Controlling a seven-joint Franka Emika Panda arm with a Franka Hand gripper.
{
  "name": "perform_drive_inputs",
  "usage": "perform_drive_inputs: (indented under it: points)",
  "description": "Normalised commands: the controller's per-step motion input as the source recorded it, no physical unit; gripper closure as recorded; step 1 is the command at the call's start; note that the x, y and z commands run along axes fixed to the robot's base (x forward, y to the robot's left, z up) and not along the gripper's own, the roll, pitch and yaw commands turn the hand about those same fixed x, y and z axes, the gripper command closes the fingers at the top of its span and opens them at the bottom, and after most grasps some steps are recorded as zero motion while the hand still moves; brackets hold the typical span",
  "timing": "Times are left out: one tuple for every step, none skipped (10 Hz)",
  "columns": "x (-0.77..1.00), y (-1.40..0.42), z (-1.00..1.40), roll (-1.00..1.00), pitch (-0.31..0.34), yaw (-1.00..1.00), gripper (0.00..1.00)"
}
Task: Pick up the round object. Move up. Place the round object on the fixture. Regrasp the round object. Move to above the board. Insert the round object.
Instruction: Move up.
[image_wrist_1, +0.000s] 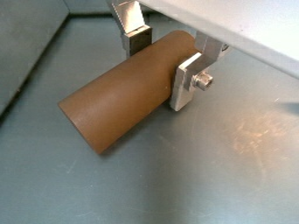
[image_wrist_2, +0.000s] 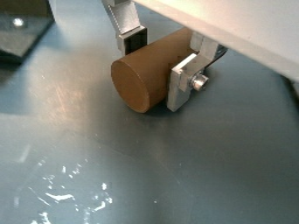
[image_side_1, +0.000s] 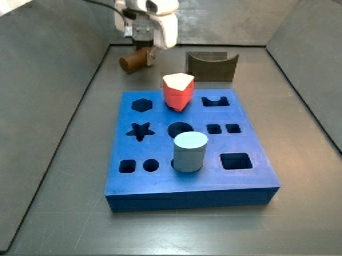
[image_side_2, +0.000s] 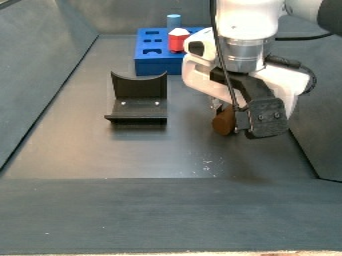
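The round object (image_wrist_1: 117, 109) is a brown wooden cylinder lying on its side on the grey floor, one flat end (image_wrist_2: 140, 83) facing a wrist camera. My gripper (image_wrist_1: 160, 72) straddles it, one silver finger (image_wrist_2: 184, 80) pressed to each side, shut on it. In a side view the gripper (image_side_1: 138, 45) and cylinder (image_side_1: 131, 62) sit at the far left corner, behind the board (image_side_1: 201, 180). The fixture (image_side_1: 211, 66), a dark notched block, stands apart from the peg. The other camera angle shows the gripper (image_side_2: 241, 120) low over the peg (image_side_2: 225, 124), right of the fixture (image_side_2: 136, 98).
On the blue board a pale cylinder (image_side_1: 190, 153) and a red-and-white pentagonal peg (image_side_1: 179, 92) stand upright in holes. Dark sloping walls (image_side_1: 67, 100) enclose the floor; the gripper works close to the left wall and back corner.
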Motion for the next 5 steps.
perform_drive_inputs:
  points:
    - [0.00,0.02,1.00,0.02,0.033,0.01,1.00]
    - [-0.01,0.01,0.90,0.04,0.067,0.00,1.00]
    - [-0.01,0.01,0.74,0.08,0.110,-0.01,1.00]
    - [-0.01,0.01,0.67,0.09,0.125,-0.01,1.00]
    - [-0.02,0.00,0.47,0.14,0.151,-0.02,1.00]
